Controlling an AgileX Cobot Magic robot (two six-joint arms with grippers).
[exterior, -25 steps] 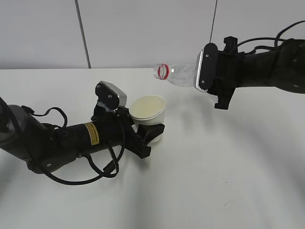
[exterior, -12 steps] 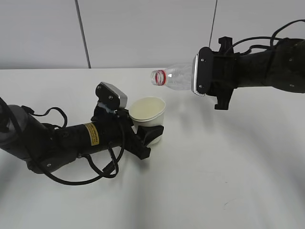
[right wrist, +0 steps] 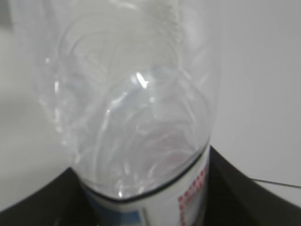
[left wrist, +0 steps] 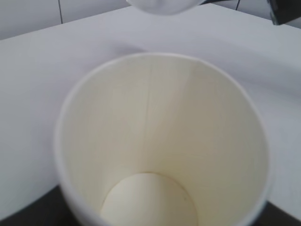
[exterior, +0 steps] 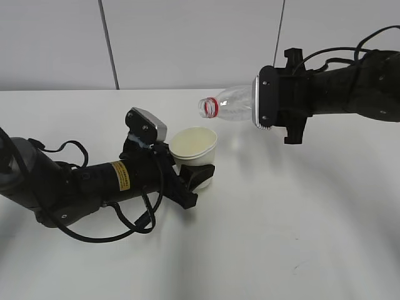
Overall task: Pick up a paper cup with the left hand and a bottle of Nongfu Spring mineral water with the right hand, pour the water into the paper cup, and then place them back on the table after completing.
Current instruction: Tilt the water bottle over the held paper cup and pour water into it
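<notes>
A: Surroundings first. What lies near the paper cup (exterior: 195, 149)?

B: Little. The left arm (exterior: 75, 182) lies low along the white bench (exterior: 262, 237), a yellow sticker (exterior: 120, 175) on its forearm, loose black cables (exterior: 119, 228) looping under it, and a silver-grey block (exterior: 147, 124) mounted on its gripper just left of the cup. The right arm (exterior: 350, 87) reaches in from the right edge, above the bench.

A: Anything in the way between bottle and cup?

B: No. The mineral water bottle (exterior: 228, 103) is held roughly level in the air, its uncapped mouth with the red ring (exterior: 210, 108) pointing left, above and slightly right of the cup's rim. Open air between them.

A: Grippers?

B: The left gripper (exterior: 199, 176) is closed around the lower wall of the cup, jaws part-way apart at cup width. The cup stands upright; whether its base touches the bench I cannot tell. The right gripper (exterior: 265, 103) clamps the labelled body of the bottle, jaws part-way apart at bottle width.

A: Contents?

B: The left wrist view shows the cup's cream inside and bottom, apparently dry. The right wrist view shows crinkled clear plastic; water level not readable.

A: Surface and room?

B: Matte white bench, soft shadows under both arms. Behind it a pale grey panelled wall (exterior: 187, 44) with two dark vertical seams.
</notes>
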